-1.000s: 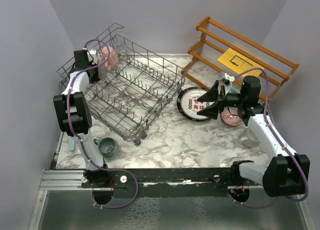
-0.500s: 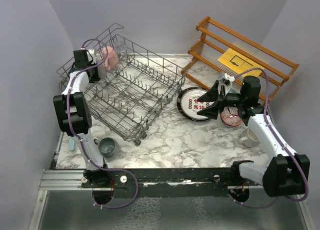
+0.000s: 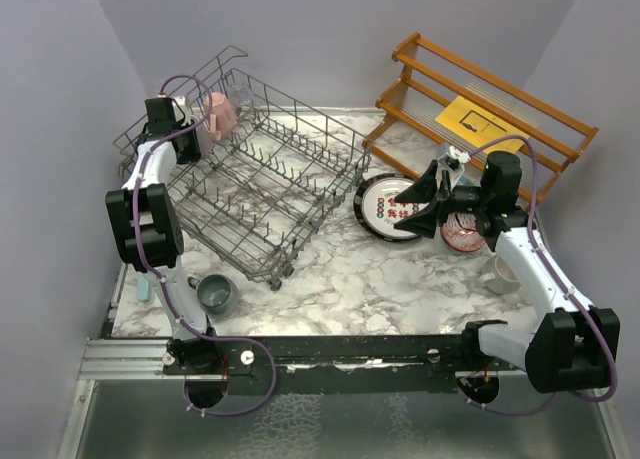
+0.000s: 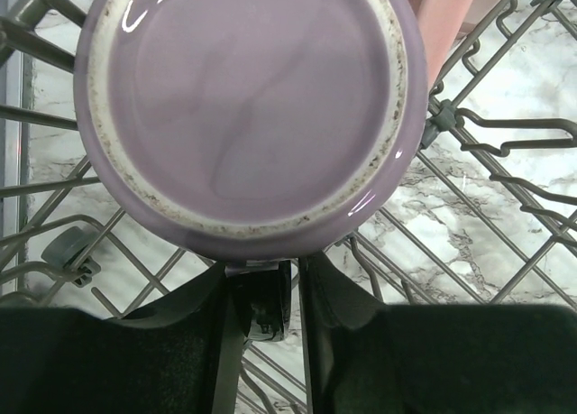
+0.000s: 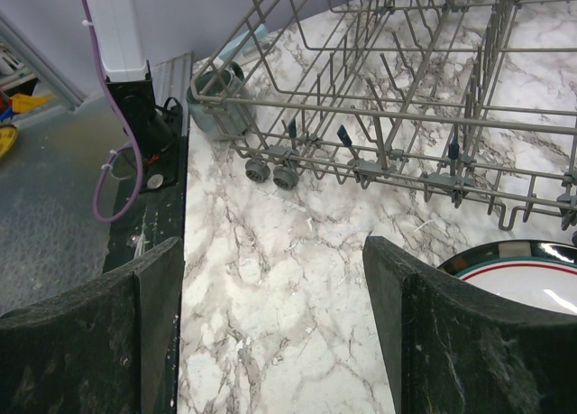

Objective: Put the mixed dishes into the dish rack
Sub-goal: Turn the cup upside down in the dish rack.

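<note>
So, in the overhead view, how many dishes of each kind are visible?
Mugs: 4 (pink mug, mauve mug, grey-teal mug, cream mug)
Plates: 1 (black-rimmed plate)
Bowls: 1 (red patterned bowl)
Glasses: 1 (clear glass)
Total: 7
Uncounted: pale blue item at the left edge, too hidden.

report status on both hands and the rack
Left hand at mauve mug in rack, grip unclear. Right hand open, empty, by plate. Nothing blocking.

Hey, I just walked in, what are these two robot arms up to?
They are loading dishes into the dish rack. The left gripper is at the rack's far left corner, close against an upside-down mauve mug that sits in the rack beside a pink mug. The right gripper hangs open and empty over the table beside the black-rimmed plate.
</note>
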Robot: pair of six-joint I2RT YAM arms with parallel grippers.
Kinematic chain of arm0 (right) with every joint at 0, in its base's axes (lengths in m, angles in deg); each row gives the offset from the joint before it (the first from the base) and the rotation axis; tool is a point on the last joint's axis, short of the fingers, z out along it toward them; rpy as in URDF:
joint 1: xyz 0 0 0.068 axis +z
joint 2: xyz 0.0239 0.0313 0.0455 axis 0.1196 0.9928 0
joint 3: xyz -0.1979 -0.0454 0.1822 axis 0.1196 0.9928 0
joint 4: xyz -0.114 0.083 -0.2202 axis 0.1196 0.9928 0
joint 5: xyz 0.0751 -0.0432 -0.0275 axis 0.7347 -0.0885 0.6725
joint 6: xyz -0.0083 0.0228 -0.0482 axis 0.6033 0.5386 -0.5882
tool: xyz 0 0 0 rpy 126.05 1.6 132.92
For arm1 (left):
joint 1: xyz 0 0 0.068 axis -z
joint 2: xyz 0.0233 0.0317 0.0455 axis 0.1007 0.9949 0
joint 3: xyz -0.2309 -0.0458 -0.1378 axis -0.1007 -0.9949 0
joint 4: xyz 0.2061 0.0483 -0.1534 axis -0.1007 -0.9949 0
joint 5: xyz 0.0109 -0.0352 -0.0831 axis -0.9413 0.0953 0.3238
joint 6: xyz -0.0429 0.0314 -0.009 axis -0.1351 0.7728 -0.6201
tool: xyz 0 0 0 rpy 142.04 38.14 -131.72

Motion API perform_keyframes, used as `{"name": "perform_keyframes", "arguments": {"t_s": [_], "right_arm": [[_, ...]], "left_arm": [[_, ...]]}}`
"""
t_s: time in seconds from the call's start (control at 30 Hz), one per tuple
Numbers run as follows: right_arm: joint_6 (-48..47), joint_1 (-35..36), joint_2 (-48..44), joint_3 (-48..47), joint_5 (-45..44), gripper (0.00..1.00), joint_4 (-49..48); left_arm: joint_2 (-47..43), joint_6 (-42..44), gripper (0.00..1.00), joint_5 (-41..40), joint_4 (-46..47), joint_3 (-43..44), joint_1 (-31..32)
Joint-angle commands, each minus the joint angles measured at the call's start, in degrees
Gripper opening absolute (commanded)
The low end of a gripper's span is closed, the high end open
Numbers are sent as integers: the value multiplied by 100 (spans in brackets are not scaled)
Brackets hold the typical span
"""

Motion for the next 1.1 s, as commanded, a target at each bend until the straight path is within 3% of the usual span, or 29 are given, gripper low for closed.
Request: {"name": "perform_keyframes", "arguments": {"t_s": [0.0, 1.07], "right_arm": [[-40, -26, -56, -147, -80, 80, 68], [-40, -24, -70, -153, -79, 80, 68]], "left_arm": [[-219, -189, 32, 211, 223, 219, -38], [-424, -1427, 34, 975, 523, 172, -29]]}}
